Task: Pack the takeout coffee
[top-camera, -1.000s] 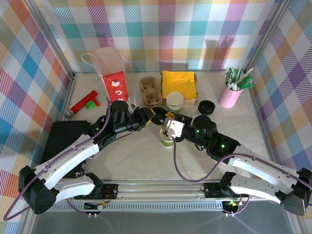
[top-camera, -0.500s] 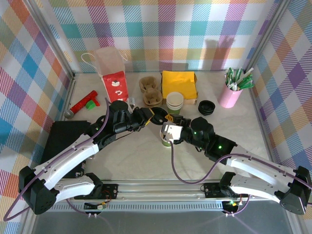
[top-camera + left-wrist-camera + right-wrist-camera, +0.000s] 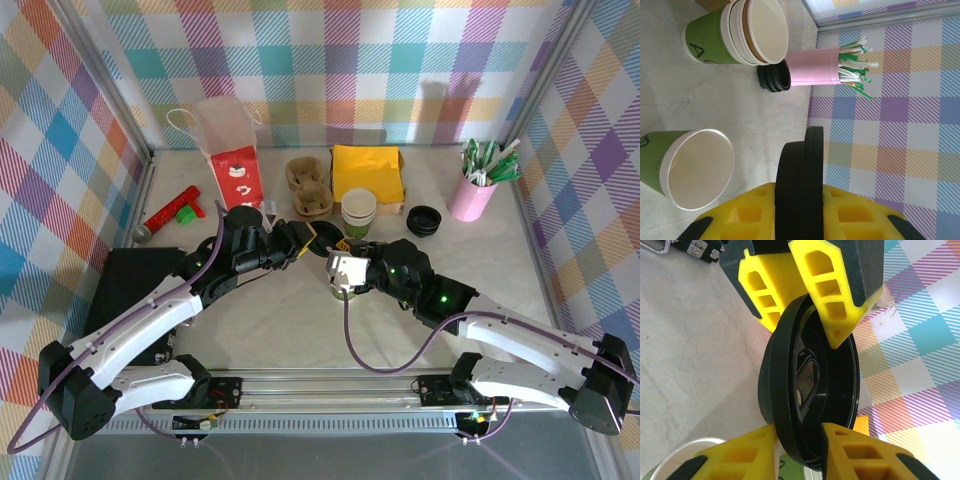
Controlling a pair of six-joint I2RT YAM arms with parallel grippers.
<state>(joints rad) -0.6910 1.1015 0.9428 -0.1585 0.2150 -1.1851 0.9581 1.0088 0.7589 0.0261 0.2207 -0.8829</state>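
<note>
The takeout coffee cup (image 3: 343,291), white above and green below, stands lidless on the table; its open mouth (image 3: 695,170) shows in the left wrist view. A round black lid (image 3: 805,390) hangs on edge just above it. My left gripper (image 3: 318,238) is shut on the lid's left rim, and its yellow fingers (image 3: 790,285) pinch it from the side. My right gripper (image 3: 800,445) is closing on the right rim of that same lid, one finger at each face. In the left wrist view the lid (image 3: 800,185) sits between the left gripper (image 3: 800,200) fingers.
A stack of lidless cups (image 3: 358,212) and loose black lids (image 3: 424,220) stand just behind. A pink holder of stirrers (image 3: 472,195) is at the back right. Yellow napkins (image 3: 368,172), a brown cup carrier (image 3: 308,185) and a paper bag (image 3: 228,150) line the back.
My right gripper has moved down over the cup and is closing its fingers onto the lid. The left arm has stayed put, still holding the lid.
</note>
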